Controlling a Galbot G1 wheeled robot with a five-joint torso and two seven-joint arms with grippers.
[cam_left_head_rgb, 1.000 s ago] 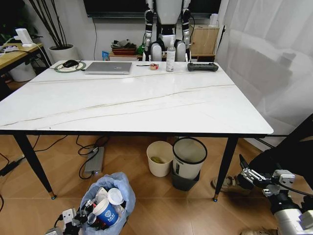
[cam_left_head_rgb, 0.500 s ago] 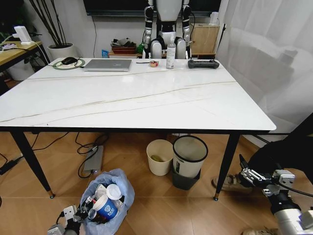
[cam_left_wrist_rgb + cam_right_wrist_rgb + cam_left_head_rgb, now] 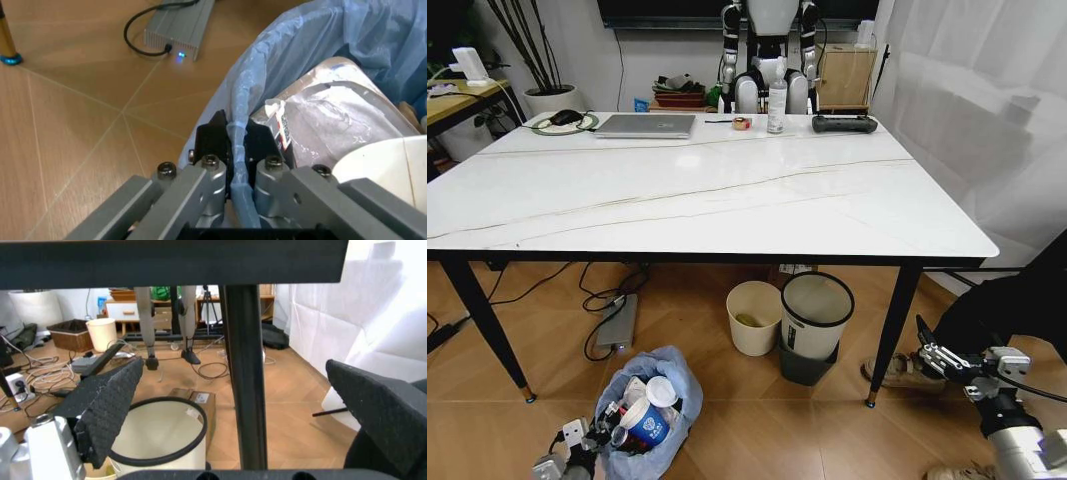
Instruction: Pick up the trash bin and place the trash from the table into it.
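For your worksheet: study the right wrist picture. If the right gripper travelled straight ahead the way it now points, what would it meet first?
Probably the black table leg, which stands upright between the open fingers of the right gripper. The white bin with black rim sits just beside that line; depth is hard to judge.

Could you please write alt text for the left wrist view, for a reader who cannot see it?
The left claw is shut on the light-blue bag rim of the trash bin, seen close up above a wooden floor. Inside the bin lie a flat white packet and a white cup rim; a grey power brick lies on the floor beyond.
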